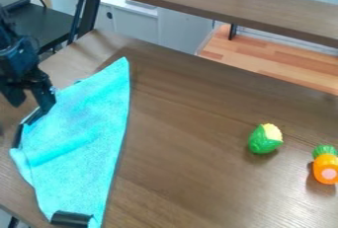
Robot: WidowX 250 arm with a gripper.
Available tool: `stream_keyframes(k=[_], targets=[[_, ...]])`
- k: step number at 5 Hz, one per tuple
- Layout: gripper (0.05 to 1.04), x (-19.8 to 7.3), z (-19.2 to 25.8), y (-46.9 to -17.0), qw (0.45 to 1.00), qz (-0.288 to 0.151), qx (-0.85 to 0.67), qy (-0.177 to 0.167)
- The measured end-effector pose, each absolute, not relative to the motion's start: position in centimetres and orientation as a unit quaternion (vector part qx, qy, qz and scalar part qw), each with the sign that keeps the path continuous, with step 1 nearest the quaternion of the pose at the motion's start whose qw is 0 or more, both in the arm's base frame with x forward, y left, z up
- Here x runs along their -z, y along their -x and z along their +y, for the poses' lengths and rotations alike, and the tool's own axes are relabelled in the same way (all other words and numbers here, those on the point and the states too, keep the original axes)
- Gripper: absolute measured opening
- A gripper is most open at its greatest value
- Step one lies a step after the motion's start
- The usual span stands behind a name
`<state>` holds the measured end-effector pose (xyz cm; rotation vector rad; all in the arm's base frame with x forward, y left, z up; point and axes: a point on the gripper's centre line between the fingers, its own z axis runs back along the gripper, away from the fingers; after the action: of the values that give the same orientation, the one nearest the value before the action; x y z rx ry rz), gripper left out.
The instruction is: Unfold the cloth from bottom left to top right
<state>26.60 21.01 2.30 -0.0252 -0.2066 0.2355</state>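
Note:
The black gripper (43, 96) is at the left side of the view, low over the left edge of a turquoise cloth (82, 123). How its tips meet the cloth there is unclear. The cloth lies on the left part of the brown table, roughly a triangle, with a long, nearly straight right side running from a pointed top corner down to the front. A raised crease crosses its lower left part. Dark pieces show at its left edge and at its bottom edge.
A green and yellow toy corn (265, 139) stands on the table (191, 123) right of the cloth. An orange toy with a green top (325, 165) is near the right edge. A raised brown shelf (218, 5) runs behind the table.

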Motion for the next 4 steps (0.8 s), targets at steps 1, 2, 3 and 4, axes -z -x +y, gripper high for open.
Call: stream_keyframes(k=[1,2,3,4], targets=[[1.000,-0.8,21.9,-26.3,0.988,-0.093,-0.125,0.009],[1.000,-0.3,21.9,-26.3,0.988,-0.096,-0.121,0.002],[1.000,0.3,20.8,-25.7,0.989,-0.086,-0.117,0.021],[1.000,-1.1,19.9,-25.6,0.988,-0.100,-0.109,0.032]])
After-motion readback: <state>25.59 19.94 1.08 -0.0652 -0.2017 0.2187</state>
